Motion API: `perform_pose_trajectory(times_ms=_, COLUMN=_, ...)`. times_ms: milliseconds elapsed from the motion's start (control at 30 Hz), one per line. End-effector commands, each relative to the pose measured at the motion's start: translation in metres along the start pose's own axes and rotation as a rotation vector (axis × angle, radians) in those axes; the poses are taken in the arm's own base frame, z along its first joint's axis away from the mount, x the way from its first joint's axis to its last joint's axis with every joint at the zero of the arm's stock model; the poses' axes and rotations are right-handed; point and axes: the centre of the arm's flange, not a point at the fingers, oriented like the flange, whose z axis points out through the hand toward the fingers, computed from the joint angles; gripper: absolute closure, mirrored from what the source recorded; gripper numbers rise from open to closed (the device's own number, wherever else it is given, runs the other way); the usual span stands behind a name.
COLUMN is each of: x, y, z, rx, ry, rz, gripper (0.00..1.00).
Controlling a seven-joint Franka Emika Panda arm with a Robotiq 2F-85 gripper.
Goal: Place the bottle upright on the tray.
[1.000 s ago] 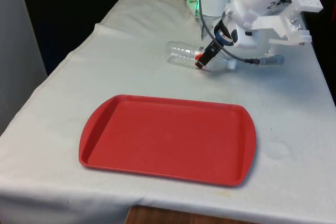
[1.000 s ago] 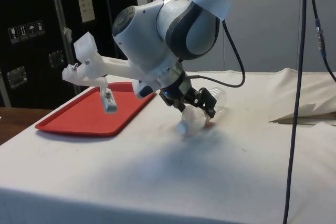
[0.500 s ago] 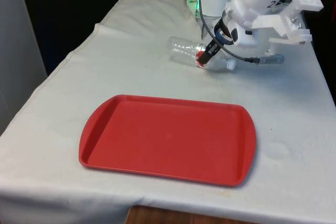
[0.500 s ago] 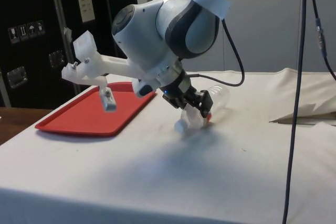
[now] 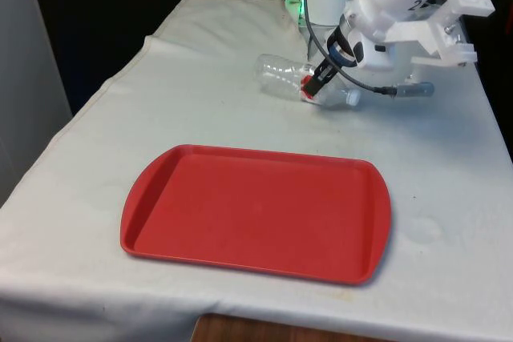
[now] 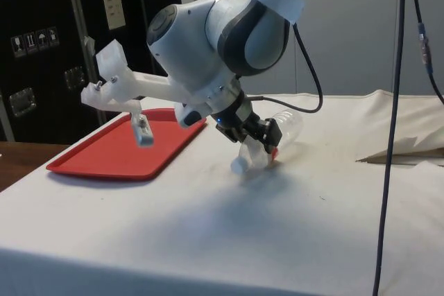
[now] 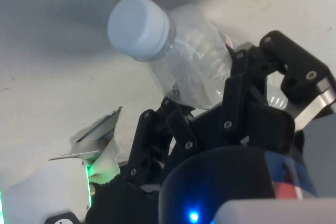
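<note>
1. Nearest the front camera: red tray (image 5: 256, 212), flat on the white cloth (image 5: 200, 110), nothing lying on it. Open cloth runs between the tray's far rim and the bottle; nothing stands between them
2. Farther back: clear plastic bottle (image 5: 282, 76) lying on its side beyond the tray, white cap (image 7: 138, 25) toward the front view's right, base toward its left
3. Versus 1.0 s ago: gripper (image 5: 317, 84) has closed around the bottle; in the side view the bottle's base end has lifted slightly, cap end (image 6: 238, 166) low near the cloth
4. Gripper (image 6: 262, 145) pinches the bottle just behind its neck, black fingers (image 7: 247, 98) on either side of the clear body, cap sticking out past them
</note>
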Motion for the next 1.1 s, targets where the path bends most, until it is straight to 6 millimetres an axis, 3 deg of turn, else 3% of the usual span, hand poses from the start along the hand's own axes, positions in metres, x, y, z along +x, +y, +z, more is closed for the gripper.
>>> perform_pose_trajectory(times_ms=0, x=-0.001, y=0.0, z=-0.002, rx=0.0, ry=0.001, rz=-0.001, gripper=0.66)
perform_pose_trajectory(times_ms=333, x=-0.008, y=0.001, z=-0.012, rx=-0.007, ry=0.001, rz=-0.001, gripper=0.66)
perform_pose_trajectory(times_ms=1067, x=-0.038, y=-0.003, z=-0.058, rx=-0.019, ry=0.002, rz=-0.003, gripper=0.66)
